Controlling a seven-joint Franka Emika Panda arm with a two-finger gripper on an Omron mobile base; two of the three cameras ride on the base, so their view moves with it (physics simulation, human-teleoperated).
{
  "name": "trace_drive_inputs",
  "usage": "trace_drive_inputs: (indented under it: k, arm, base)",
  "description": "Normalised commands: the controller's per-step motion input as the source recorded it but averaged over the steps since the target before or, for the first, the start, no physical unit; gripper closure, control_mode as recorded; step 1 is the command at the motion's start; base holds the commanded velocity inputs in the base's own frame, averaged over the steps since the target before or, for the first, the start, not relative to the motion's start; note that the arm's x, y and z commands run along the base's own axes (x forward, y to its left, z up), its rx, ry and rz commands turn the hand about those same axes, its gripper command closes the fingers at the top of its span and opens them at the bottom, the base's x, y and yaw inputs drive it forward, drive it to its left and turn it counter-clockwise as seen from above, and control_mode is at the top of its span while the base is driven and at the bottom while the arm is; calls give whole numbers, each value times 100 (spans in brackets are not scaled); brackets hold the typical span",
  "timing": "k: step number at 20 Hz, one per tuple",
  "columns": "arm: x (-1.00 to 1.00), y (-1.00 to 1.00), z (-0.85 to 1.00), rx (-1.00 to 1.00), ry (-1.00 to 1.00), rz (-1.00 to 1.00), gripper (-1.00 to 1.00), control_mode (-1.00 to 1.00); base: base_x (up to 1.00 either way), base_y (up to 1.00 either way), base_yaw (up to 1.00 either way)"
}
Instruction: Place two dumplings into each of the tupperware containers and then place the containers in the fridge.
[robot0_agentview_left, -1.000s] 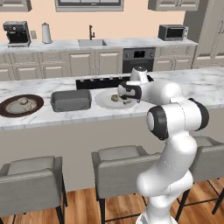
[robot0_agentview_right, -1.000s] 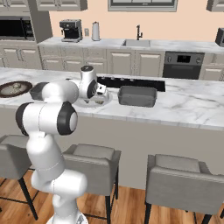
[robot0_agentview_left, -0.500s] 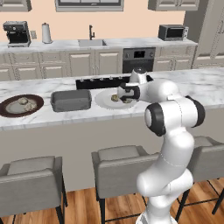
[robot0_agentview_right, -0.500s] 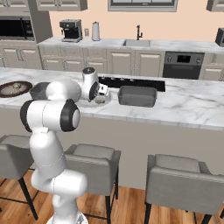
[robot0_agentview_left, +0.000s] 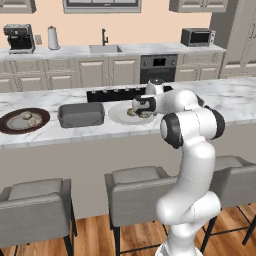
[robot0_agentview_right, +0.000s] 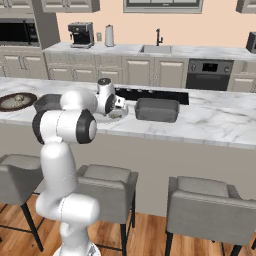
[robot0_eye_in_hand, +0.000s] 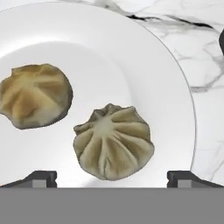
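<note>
Two dumplings (robot0_eye_in_hand: 113, 142) share white plate (robot0_eye_in_hand: 170, 78), tub (robot0_agentview_left: 81, 114) nearby.

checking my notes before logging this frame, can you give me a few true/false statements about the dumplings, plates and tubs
1. Two dumplings lie on the white plate: the nearer dumpling and the farther dumpling. True.
2. The gripper is shut on a dumpling. False: its fingertips stand wide apart on either side of the nearer dumpling, not gripping it.
3. The grey tub sits between the dark brown plate and the white plate. True.
4. The dark brown plate is bare. False: it bears pale lumps.
</note>
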Motion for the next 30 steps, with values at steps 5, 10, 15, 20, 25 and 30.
trace_drive_inputs:
  k: [5,10,15,20,25,30]
  arm:
    - [24,0,-33,0,5,0,-100,-100]
    - [21,0,-12,0,3,0,-100,-100]
    - [0,0,0,0,2,0,100,-100]
    - [-23,-28,35,0,0,0,100,-100]
    - [-63,-41,57,0,0,0,100,-100]
    - [-29,-36,63,0,1,-1,100,-100]
  base:
    - [0,0,0]
    - [0,0,0]
    - [0,0,0]
    - [0,0,0]
    - [0,0,0]
    - [0,0,0]
